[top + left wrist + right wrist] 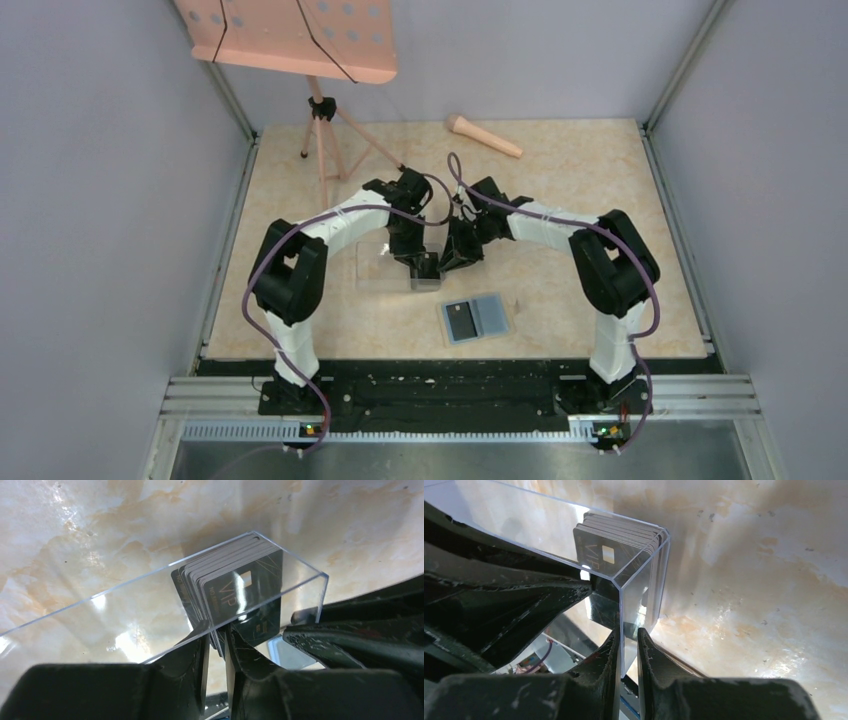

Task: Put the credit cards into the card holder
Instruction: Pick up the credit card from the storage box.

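Observation:
A long clear plastic box (378,266) lies on the marble table, with a stack of dark VIP credit cards (240,587) standing on edge at its right end. My left gripper (216,637) is partly open at the edges of a few cards from that stack. My right gripper (628,632) is shut on the box's end wall, with the cards (596,550) just behind it. Both grippers (425,262) (457,255) meet at the box's right end. The card holder (490,316) lies open near the front, light blue inside, with a dark card (460,319) on its left half.
A pink music stand (300,40) on a tripod (322,130) stands at the back left. A pink microphone-like object (484,135) lies at the back centre. Metal frame rails and walls run along both sides of the table.

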Robot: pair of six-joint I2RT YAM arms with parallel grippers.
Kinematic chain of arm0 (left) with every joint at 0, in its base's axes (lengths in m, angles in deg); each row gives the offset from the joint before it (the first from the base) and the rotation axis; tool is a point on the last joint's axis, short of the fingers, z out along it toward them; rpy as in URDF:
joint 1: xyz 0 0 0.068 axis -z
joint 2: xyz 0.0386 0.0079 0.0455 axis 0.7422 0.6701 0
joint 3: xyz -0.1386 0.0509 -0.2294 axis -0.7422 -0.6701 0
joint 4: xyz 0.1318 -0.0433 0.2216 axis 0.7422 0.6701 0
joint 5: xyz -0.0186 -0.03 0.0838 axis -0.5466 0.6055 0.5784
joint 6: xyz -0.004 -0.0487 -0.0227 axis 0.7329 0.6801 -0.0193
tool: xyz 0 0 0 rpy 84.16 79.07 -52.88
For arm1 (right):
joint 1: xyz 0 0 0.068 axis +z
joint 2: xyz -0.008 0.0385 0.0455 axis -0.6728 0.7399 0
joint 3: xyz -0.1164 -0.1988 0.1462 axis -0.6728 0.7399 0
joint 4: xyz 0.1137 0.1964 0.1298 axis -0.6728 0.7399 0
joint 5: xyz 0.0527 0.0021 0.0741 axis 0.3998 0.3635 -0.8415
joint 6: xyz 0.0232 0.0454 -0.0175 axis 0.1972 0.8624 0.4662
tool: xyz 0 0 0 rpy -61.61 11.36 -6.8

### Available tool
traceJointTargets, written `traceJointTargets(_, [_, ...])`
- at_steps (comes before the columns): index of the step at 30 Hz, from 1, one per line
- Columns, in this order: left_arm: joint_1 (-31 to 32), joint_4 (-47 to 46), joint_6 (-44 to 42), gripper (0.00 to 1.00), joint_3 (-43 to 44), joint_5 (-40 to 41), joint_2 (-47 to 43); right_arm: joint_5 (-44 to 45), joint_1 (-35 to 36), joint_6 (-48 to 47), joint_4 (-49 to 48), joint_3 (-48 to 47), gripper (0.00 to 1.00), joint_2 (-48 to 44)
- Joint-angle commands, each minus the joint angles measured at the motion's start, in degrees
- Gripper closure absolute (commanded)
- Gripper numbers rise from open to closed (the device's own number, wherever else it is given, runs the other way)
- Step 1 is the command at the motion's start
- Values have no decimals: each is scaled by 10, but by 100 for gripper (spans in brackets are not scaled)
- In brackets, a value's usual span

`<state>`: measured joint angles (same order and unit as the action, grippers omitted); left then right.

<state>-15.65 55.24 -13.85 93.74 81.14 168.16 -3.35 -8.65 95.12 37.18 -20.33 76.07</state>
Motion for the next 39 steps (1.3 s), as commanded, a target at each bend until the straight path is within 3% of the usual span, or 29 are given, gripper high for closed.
traceJointTargets(1, [2,27,-15,77,19,36,8,-20,17,-4,5,-35,96,-21])
traceJointTargets(16, [12,29,-19,83,39,26,-9,23,24,-13,48,-67,100,-35])
traceJointTargets(28, [15,24,-12,80,40,10,-5,56,35,-22,71,-80,100,-41])
traceJointTargets(32, [10,12,-2,71,23,-3,-8,58,35,-22,70,-76,100,-42])
traceJointTargets(39, [7,-11,8,74,-3,-30,-3,59,36,-23,71,-72,100,-42])
